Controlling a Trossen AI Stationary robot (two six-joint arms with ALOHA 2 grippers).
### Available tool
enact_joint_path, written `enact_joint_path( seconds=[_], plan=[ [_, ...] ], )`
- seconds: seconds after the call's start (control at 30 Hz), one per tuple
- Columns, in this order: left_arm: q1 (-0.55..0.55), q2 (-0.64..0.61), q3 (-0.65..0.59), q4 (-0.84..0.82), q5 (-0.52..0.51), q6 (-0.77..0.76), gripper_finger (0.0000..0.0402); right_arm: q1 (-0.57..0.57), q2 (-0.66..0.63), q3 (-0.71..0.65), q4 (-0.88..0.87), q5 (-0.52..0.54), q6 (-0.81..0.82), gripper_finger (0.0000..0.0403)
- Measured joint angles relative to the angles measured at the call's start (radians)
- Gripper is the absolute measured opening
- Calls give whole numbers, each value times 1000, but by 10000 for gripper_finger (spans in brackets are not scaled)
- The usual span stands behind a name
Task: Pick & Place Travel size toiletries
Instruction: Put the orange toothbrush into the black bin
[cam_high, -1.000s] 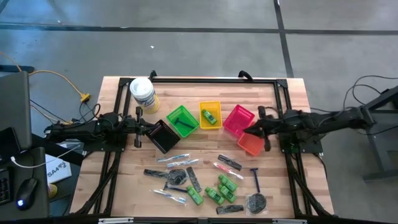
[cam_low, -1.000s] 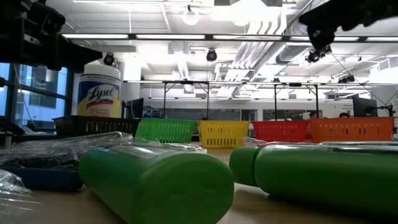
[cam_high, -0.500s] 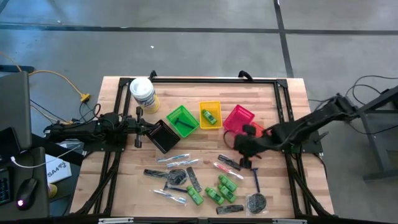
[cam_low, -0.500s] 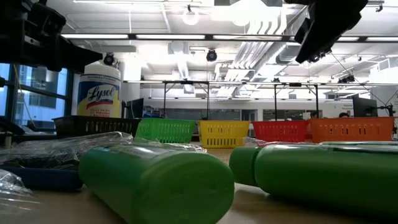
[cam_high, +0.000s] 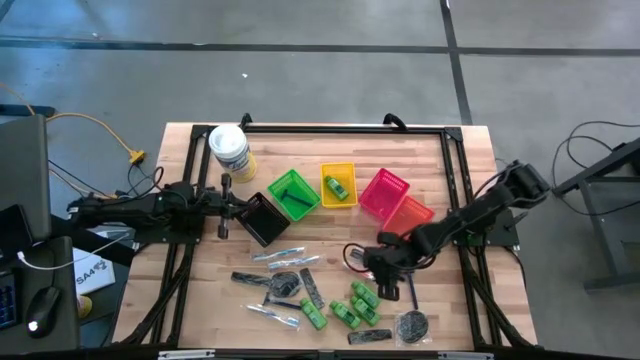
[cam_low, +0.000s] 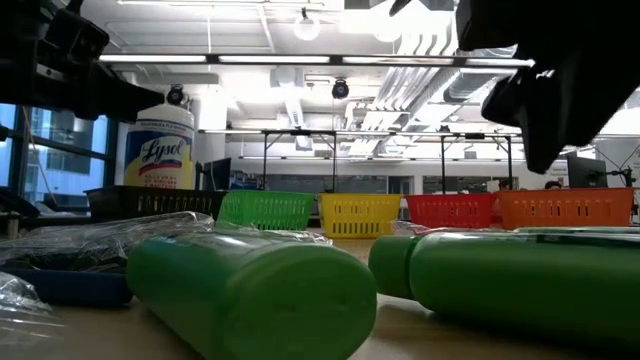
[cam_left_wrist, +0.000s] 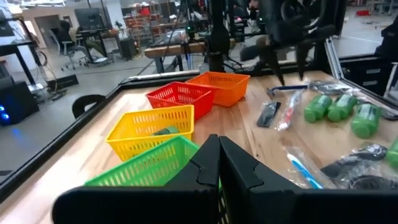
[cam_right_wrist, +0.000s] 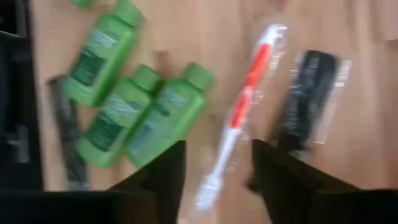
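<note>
Hovering with its fingers spread, the right gripper (cam_high: 372, 262) frames a wrapped red toothbrush (cam_right_wrist: 239, 118) lying on the table (cam_high: 190, 290) beside three green bottles (cam_right_wrist: 134, 115), apparently lining up a pick. Nothing is held yet. Parked by the black basket (cam_high: 262, 218), the left gripper (cam_high: 222, 207) waits closed and empty.

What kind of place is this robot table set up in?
Most likely a robotics lab or workshop in an open-plan industrial room. The low view shows exposed ceiling ducts and strip lights; the left wrist view shows more workbenches and an office chair beyond the wooden table.
</note>
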Motion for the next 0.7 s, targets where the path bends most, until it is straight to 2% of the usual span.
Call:
enact_joint_path(
  seconds=[0.1,0.23,0.7],
  plan=[
    [0,17,0,-6,0,0,0,14,18,0,18,15,13,209],
    [0,24,0,-4,0,-8,0,37,47,0,17,56,22,217],
    [0,24,0,-4,-4,-8,0,53,153,0,19,45,63,160]
  ],
)
